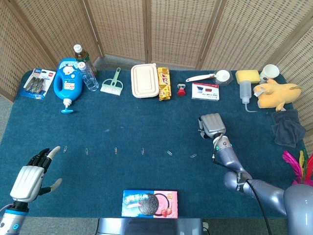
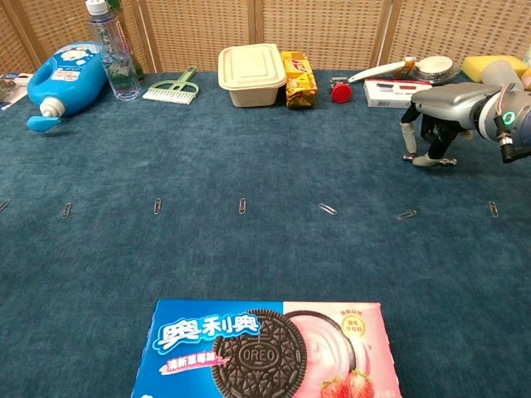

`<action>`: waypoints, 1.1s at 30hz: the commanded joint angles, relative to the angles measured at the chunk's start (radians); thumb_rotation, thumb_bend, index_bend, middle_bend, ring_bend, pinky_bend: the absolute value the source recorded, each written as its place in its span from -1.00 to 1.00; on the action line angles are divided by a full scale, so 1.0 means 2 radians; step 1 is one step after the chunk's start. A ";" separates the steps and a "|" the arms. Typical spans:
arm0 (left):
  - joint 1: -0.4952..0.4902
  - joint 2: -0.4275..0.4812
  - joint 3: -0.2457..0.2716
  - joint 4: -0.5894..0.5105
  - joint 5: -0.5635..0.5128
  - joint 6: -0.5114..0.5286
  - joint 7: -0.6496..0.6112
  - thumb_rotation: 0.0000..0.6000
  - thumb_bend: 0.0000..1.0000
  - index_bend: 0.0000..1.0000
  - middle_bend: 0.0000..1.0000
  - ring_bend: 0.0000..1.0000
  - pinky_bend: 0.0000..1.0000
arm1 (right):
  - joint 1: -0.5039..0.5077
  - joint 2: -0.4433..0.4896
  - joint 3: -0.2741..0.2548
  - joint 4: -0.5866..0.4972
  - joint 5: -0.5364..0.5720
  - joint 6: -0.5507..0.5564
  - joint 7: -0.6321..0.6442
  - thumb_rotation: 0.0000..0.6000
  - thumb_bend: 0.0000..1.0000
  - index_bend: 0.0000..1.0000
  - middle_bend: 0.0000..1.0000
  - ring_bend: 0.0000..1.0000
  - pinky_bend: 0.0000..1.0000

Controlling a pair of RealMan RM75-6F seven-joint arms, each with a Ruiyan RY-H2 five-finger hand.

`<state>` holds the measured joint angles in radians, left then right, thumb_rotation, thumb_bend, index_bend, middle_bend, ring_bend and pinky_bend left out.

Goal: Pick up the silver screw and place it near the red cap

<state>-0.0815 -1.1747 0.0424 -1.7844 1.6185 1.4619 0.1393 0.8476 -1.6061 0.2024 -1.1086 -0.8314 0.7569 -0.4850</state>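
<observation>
The silver screw point(image 2: 442, 162) lies on the blue cloth under my right hand point(image 2: 444, 101), showing at the left fingertip and also to the right of the thumb. The hand point(image 1: 212, 125) arches over it with its fingers pointing down and one pale fingertip point(image 2: 422, 162) at the screw's left end. Whether they hold the screw I cannot tell. In the head view the hand hides the screw. The red cap point(image 1: 181, 90) point(image 2: 340, 89) stands at the back, to the left of the hand. My left hand point(image 1: 29, 178) hovers near the front left corner with fingers spread, holding nothing.
A row of paper clips point(image 2: 328, 209) crosses the cloth's middle. A cookie box point(image 2: 265, 348) lies at the front edge. Along the back are a lidded container point(image 1: 144, 81), a snack packet point(image 1: 164, 83), a flat box point(image 1: 205, 91), a spoon point(image 1: 199, 77) and a squeeze bottle point(image 1: 245, 90).
</observation>
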 commanded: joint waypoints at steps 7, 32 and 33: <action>-0.001 0.000 0.000 0.000 -0.001 -0.001 0.001 1.00 -0.17 -0.95 -0.65 -0.79 -0.64 | 0.005 -0.005 -0.004 0.011 0.011 -0.007 -0.008 1.00 -0.37 0.10 0.81 0.91 0.63; 0.000 -0.003 -0.001 0.011 0.000 0.004 -0.010 1.00 -0.17 -0.95 -0.65 -0.79 -0.64 | 0.022 -0.010 -0.008 0.019 0.058 -0.011 -0.042 1.00 -0.25 0.35 0.82 0.92 0.63; 0.000 -0.003 -0.001 0.011 0.000 0.004 -0.010 1.00 -0.17 -0.95 -0.65 -0.79 -0.64 | 0.022 -0.009 -0.008 0.017 0.059 -0.010 -0.043 1.00 -0.25 0.36 0.82 0.92 0.63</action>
<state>-0.0816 -1.1808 0.0409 -1.7632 1.6193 1.4703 0.1197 0.8921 -1.6263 0.1869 -1.0715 -0.7159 0.7354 -0.5695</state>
